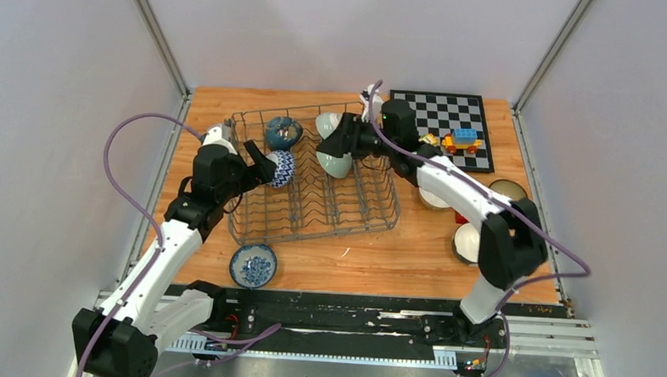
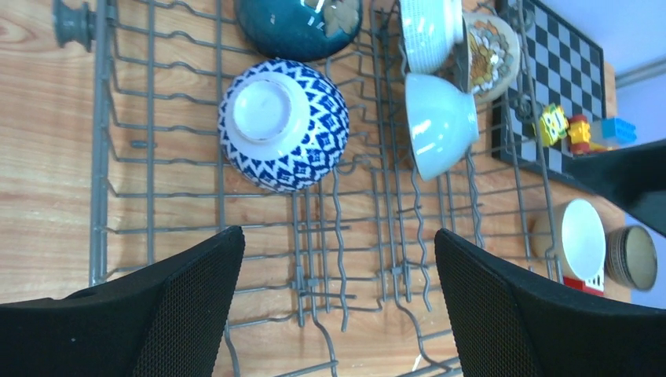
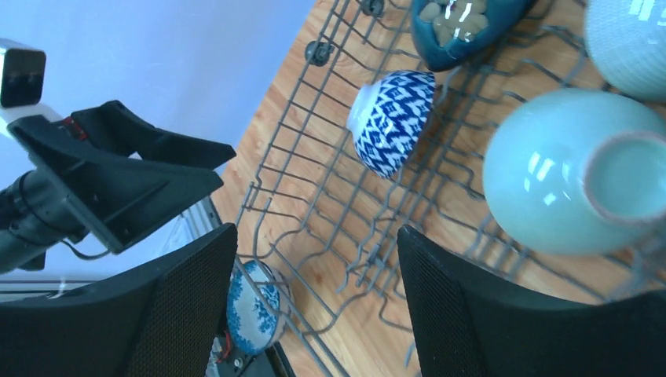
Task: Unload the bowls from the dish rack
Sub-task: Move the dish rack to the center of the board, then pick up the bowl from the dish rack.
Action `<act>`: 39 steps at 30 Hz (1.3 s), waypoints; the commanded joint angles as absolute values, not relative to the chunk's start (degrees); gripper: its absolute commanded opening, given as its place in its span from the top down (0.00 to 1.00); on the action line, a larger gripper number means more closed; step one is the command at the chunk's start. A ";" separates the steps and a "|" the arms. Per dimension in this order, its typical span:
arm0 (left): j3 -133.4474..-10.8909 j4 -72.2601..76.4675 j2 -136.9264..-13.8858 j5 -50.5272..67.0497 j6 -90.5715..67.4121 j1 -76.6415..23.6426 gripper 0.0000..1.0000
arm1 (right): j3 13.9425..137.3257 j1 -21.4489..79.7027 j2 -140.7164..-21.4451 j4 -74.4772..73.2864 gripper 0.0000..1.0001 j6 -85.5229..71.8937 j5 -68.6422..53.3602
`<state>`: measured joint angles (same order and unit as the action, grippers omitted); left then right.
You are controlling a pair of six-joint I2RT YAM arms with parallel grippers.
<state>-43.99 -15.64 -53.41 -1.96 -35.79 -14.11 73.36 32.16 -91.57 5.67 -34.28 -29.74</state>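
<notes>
The grey wire dish rack holds a blue-and-white zigzag bowl, a dark teal bowl and two pale green bowls. My left gripper is open just left of the zigzag bowl, which lies ahead of its fingers, untouched. My right gripper is open over the rack's far side. A pale green bowl sits beside its right finger, with only rack wires between the jaws. A floral bowl stands on edge at the rack's far end.
A blue-and-white bowl rests on the table in front of the rack. White bowls and a beige-brown one sit at the right. The chessboard at the back right carries toy blocks.
</notes>
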 commanded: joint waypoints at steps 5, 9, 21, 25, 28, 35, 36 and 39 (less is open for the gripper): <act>-45.63 -15.36 -58.60 -11.14 -38.85 -13.79 0.13 | 86.89 35.57 -109.39 15.29 0.20 -41.71 -34.79; -45.66 -12.25 -62.67 -11.07 -40.72 -12.78 0.18 | 91.53 36.31 -115.32 13.76 0.21 -42.21 -33.07; -45.26 -6.28 -73.21 -11.93 -42.69 -10.03 0.27 | 98.34 37.63 -126.57 12.74 0.26 -44.42 -31.64; -45.02 -3.90 -74.59 -11.17 -42.74 -9.67 0.28 | 101.09 38.10 -129.43 12.24 0.29 -45.24 -31.55; -45.75 -3.99 -75.76 -11.53 -41.99 -9.59 0.30 | 102.26 38.21 -130.70 11.66 0.31 -46.15 -31.64; -45.56 -3.66 -78.13 -12.01 -41.97 -9.42 0.32 | 102.91 38.68 -132.27 9.83 0.33 -46.30 -31.37; -45.41 -3.54 -78.33 -12.00 -42.00 -9.41 0.32 | 102.66 38.75 -132.30 9.82 0.33 -46.33 -31.29; -44.80 -2.97 -78.67 -11.96 -42.26 -9.24 0.33 | 101.78 39.08 -132.22 9.60 0.33 -46.10 -30.99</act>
<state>-44.69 -5.52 -78.00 -11.20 -42.19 -9.87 101.19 37.60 -130.74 11.44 -45.54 -31.40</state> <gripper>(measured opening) 0.682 0.671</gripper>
